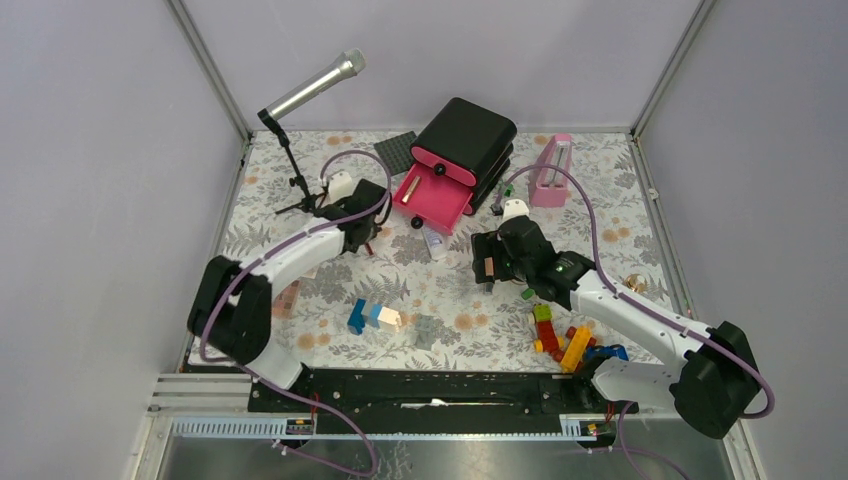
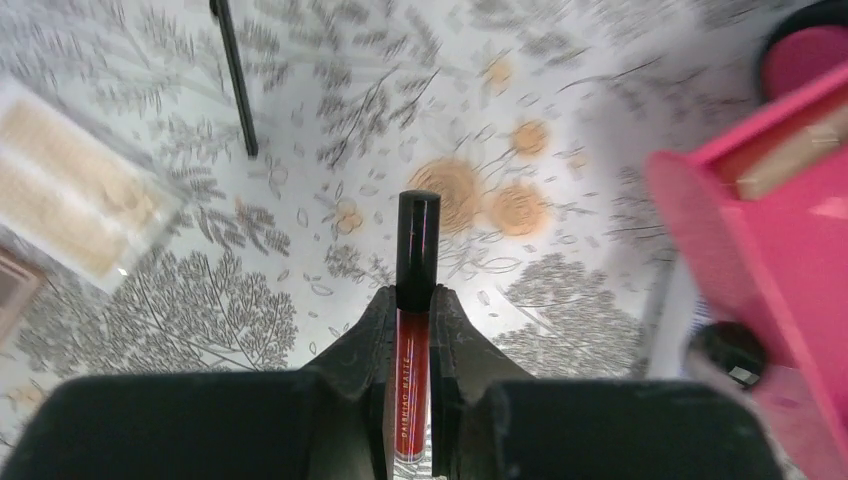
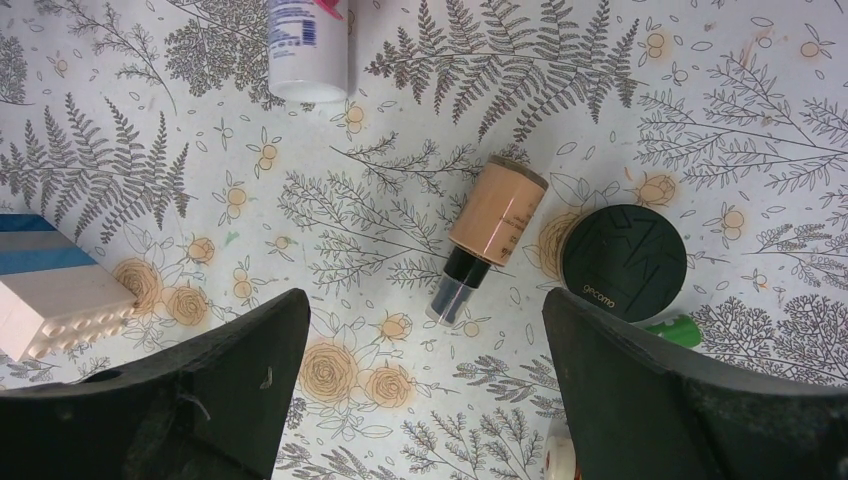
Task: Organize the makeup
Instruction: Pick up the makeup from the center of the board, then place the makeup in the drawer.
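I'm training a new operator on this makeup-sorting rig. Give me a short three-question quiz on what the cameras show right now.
1. True or false: the left gripper is shut on a red lip tube.
2. In the right wrist view, what lies closest to the peach bottle? A) black compact B) comb C) mirror
3. Fill in: the pink drawer stands ___.
Key: 1 true; 2 A; 3 open.

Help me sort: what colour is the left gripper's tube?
Dark red tube, black cap; best in left wrist view.
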Motion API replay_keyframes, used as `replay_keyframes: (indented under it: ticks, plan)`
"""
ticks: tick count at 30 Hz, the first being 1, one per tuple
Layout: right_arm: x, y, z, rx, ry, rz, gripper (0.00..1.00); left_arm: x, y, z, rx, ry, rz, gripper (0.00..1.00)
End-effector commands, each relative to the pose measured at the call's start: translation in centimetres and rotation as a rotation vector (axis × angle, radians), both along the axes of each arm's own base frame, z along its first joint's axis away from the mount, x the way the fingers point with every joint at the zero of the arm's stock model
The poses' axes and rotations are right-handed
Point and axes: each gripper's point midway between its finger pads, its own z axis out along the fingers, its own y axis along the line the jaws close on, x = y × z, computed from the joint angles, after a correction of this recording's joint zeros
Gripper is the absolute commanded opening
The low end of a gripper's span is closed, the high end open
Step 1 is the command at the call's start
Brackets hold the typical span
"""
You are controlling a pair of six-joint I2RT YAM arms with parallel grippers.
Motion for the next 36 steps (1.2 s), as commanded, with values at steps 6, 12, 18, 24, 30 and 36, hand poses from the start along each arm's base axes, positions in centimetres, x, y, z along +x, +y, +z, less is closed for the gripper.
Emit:
replay_keyframes:
  ticks: [6,12,18,24,30,36]
  plan:
    - [0.5,-0.5,1.2,0.015,-0.052,-0.047,0.94,3.5,-9.5,14.9,-0.011,-0.395,-0.692,0.00]
    - [0.5,-0.5,1.3,0.015,-0.050,-0.048,0.94,5.2,-14.7,14.5,0.089,-0.311,-0.998,0.00]
    - [0.5,-0.6,1.5,0.007,-0.050,-0.049,0.94,8.0,-16.1,14.0,0.209,-0.307,-1.098,0.00]
    - [0.5,-0.8,1.4,-0.008,-0.049,-0.050,0.94,9.9,-15.8,11.8,0.305,-0.279,-1.102,0.00]
    - [0.6,-0.9,1.3,-0.017,-0.046,-0.050,0.95,10.2,-15.5,9.6,0.328,-0.238,-1.093,0.00]
    - [0.4,-0.9,1.0,-0.018,-0.039,-0.048,0.94,11.2,-15.3,8.8,0.364,-0.231,-1.066,0.00]
